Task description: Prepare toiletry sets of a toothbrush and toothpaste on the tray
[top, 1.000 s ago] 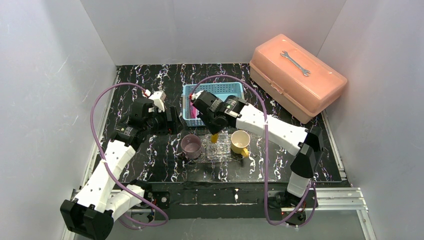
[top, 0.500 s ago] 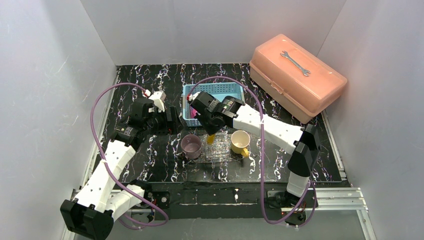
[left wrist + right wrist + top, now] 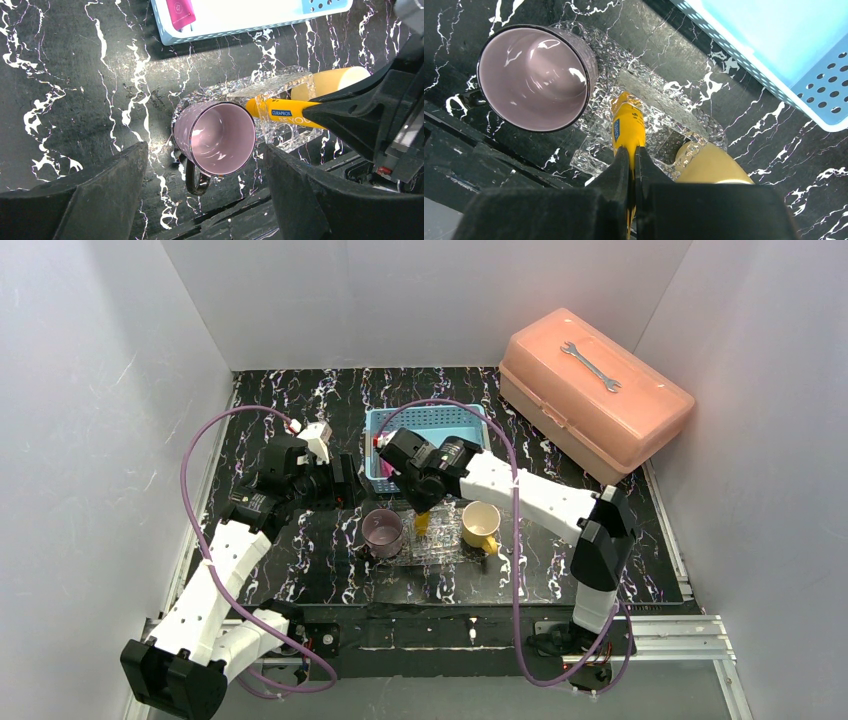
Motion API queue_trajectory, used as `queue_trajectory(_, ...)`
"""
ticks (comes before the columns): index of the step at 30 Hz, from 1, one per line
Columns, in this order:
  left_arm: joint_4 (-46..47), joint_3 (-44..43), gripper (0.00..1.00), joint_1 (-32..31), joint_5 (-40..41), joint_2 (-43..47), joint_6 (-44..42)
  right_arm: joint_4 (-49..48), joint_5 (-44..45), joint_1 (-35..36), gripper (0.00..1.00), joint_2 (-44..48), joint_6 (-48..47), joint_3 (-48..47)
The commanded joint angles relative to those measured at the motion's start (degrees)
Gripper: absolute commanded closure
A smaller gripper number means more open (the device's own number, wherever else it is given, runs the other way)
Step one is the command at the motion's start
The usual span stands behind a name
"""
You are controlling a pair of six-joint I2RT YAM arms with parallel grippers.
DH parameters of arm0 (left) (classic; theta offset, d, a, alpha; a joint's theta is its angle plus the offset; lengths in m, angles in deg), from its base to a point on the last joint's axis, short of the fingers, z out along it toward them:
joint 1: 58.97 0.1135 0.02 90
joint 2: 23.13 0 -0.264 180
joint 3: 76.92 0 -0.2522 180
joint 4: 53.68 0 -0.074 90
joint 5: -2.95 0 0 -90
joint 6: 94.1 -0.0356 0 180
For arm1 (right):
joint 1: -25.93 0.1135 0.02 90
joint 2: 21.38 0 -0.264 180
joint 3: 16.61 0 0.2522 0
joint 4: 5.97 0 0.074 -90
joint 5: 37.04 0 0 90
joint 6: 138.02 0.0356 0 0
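My left gripper (image 3: 348,483) has its jaws wide and holds nothing, near the purple cup (image 3: 215,137). The yellow tube (image 3: 626,125) hangs long-way down over the clear tray (image 3: 659,107). I can't tell if they touch. My right gripper (image 3: 633,155) pinches and hides the tube's top end. The table (image 3: 300,560) is black with white streaks, and the walls are white.

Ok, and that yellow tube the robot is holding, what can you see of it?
The yellow tube is small and bright yellow, likely soft plastic, with a blue label reading CURAPROX. The right gripper is shut on one end, pinching it. Its free end points down over the clear bumpy tray, between the purple cup and the yellow cup. Whether it touches the tray, I cannot tell.
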Motion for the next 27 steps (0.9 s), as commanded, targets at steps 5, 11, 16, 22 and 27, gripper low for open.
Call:
queue_trajectory(5, -0.4, 0.5, 0.16, -0.2, 0.8, 1.5, -0.9, -2.0, -0.5, -0.3, 0.99, -0.9, 0.2, 1.1)
queue_trajectory(11, -0.5, 0.6, 0.16, -0.2, 0.8, 1.6, -0.9, -2.6, -0.7, -0.4, 0.99, -1.1, 0.4, 2.0)
queue_trajectory(16, -0.5, 0.5, 0.16, -0.2, 0.8, 1.5, -0.9, -2.7, -0.9, -0.5, 0.99, -1.5, 0.5, 2.1)
queue_trajectory(22, -0.4, 0.5, 0.16, -0.2, 0.7, 1.2, -0.9, -2.8, -1.1, -0.7, 0.91, -1.9, 0.5, 1.6)
queue_trajectory(27, -0.4, 0.4, 0.16, -0.2, 0.7, 1.0, -0.9, -2.6, -0.5, -0.8, 0.74, -2.3, 0.3, -1.0)
